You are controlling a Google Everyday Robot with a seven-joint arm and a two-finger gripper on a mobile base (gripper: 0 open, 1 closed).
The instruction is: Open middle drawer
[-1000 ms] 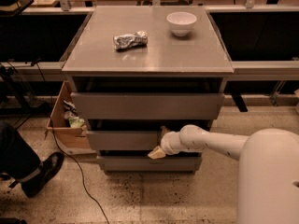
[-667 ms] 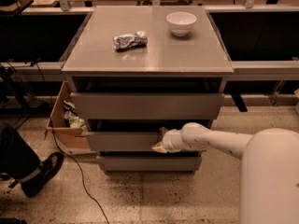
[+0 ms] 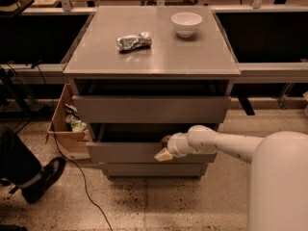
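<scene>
Locate the gripper (image 3: 163, 154) at the top edge of the middle drawer (image 3: 122, 153), right of the front's centre. You cannot tell exactly how far it is open, but its fingers are hooked on the edge. The white arm (image 3: 219, 143) reaches in from the right, nearly level, wrist turned towards the cabinet. The middle drawer sits between the taller top front (image 3: 149, 109) and the bottom front (image 3: 154, 170). Compared with one second ago, the dark gap above the middle drawer is wider and its front stands further out. The counter (image 3: 159, 57) carries a bowl (image 3: 186, 23).
</scene>
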